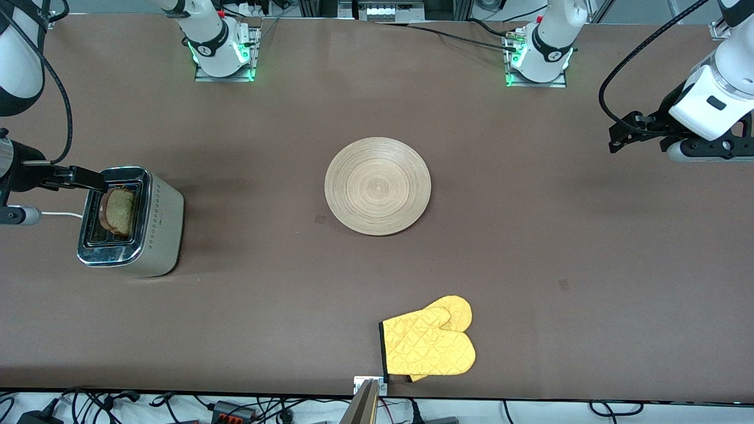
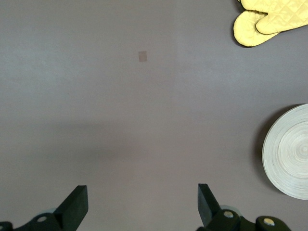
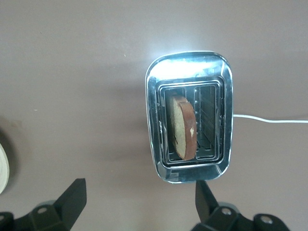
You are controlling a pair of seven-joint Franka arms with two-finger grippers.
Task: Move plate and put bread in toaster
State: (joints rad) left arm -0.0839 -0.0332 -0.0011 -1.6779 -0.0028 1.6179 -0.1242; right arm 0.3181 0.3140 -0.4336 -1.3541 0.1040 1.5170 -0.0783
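The toaster point(image 1: 156, 227) stands at the right arm's end of the table, its chrome top point(image 3: 188, 67) up. The bread point(image 1: 119, 211) stands in one of its slots, leaning a little, its crust edge up in the right wrist view point(image 3: 185, 126). My right gripper point(image 1: 88, 179) is open and empty, in the air well above the toaster's top point(image 3: 139, 199), off to its side. The plate point(image 1: 377, 186) lies bare at the table's middle. My left gripper point(image 1: 625, 136) hangs open and empty over bare table at the left arm's end point(image 2: 143, 204); the plate's edge point(image 2: 291, 151) shows there.
A yellow oven mitt point(image 1: 429, 344) lies near the table's front edge, nearer to the front camera than the plate; it also shows in the left wrist view point(image 2: 269, 19). The toaster's white cord point(image 1: 59, 214) runs off toward the table's end.
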